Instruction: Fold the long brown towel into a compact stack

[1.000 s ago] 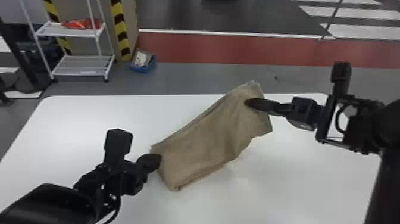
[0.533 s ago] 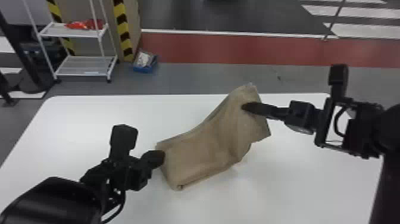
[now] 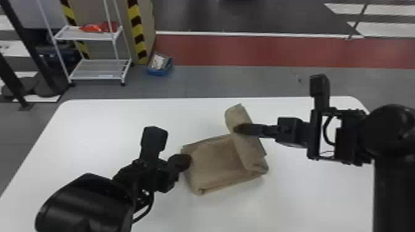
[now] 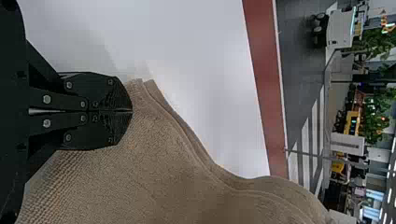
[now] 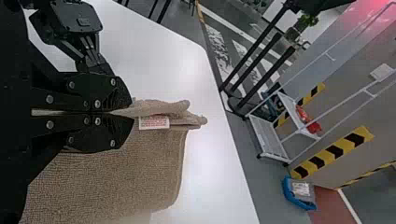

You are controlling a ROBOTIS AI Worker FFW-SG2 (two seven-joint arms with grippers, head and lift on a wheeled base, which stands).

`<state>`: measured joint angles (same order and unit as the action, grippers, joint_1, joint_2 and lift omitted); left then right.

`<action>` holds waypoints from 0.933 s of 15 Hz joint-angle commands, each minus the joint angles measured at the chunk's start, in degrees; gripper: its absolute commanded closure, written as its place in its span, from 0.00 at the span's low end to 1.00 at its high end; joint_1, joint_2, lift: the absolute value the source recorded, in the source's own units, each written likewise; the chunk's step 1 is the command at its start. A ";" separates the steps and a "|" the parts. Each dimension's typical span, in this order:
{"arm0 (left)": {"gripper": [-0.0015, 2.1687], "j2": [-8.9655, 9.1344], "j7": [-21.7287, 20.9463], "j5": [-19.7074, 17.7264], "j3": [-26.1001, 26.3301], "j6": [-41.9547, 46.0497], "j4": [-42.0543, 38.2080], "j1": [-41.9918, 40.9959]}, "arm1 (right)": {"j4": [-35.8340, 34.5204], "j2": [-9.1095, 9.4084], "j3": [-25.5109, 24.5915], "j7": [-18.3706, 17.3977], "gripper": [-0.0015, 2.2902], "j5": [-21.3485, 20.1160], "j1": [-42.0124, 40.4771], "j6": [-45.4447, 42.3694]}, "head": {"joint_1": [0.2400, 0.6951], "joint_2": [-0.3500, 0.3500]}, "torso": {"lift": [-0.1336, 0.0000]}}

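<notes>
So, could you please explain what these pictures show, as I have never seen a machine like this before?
This is a robot with two black arms. The head view looks forward and down from its head; each wrist view comes from a camera on that arm, shown turned on its side. On the white table lies a brown towel, partly folded. The right gripper pinches one end between its fingers, raised above the rest. The left gripper is shut at the opposite end; whether it grips any cloth, I can't tell. Behind stands a white shelf.
</notes>
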<state>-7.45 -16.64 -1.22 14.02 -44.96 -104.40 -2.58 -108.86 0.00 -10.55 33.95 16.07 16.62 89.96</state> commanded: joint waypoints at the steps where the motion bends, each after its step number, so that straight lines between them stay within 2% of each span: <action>1: 0.99 0.24 0.11 -0.01 0.57 0.00 0.60 0.74 | 3.48 0.05 1.93 -0.55 0.63 -0.25 0.08 0.12 | 1.00 0.46 | 0.07; 6: 0.99 0.51 0.11 -0.36 1.36 0.00 0.86 0.91 | 6.91 0.05 4.75 -1.52 0.63 0.36 0.43 0.12 | 1.00 0.49 | 0.07; 9: 0.99 0.77 0.20 -0.80 1.62 0.17 1.57 1.00 | 7.08 0.05 5.89 -1.52 0.63 0.80 0.25 -4.57 | 1.00 0.49 | 0.07; 14: 0.99 0.77 0.20 -0.89 1.89 1.05 2.18 1.18 | 9.19 0.05 7.03 -2.31 0.63 1.15 -0.27 -5.98 | 1.00 0.50 | 0.07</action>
<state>-6.68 -16.44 -2.08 15.91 -43.93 -102.22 -1.46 -100.28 0.00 -3.83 31.74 17.22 16.65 84.10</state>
